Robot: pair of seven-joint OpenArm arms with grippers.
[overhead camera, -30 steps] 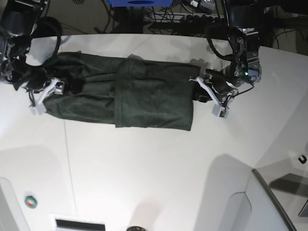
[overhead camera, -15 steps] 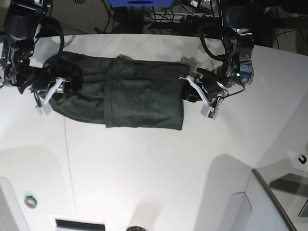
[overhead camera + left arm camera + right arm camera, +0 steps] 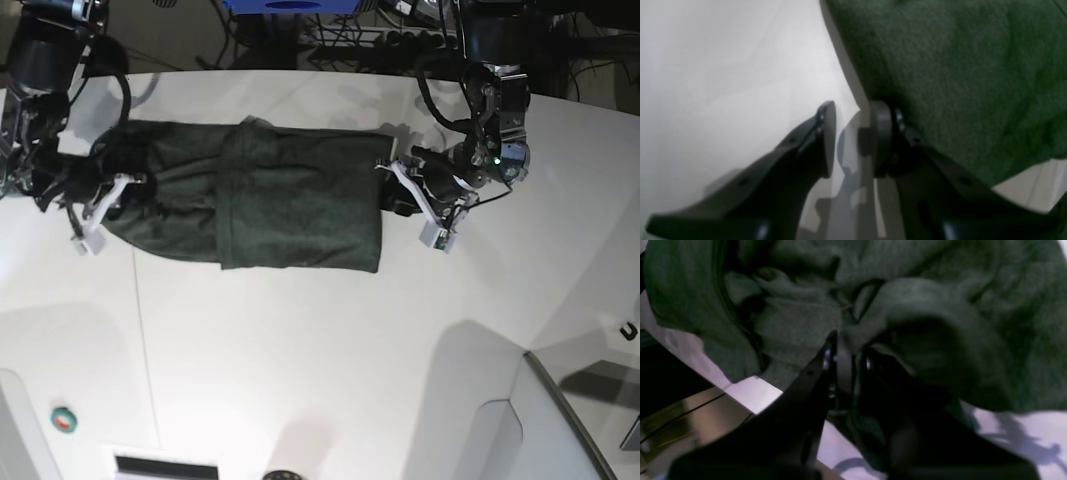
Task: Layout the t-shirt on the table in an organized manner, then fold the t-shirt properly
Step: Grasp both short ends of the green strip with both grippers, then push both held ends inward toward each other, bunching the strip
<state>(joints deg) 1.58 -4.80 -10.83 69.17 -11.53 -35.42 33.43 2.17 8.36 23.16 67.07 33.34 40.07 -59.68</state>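
The t-shirt lies folded into a long band across the far half of the table. The right gripper sits at its left end in the base view, and the left gripper at its right end.

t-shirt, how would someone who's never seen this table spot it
Look at the wide white table in the base view. Across its far half, between the two arms, lies the t-shirt, a long dark green band of soft knit cloth. It is the only fabric there, plain and printless, with a folded layer overlapping its middle.
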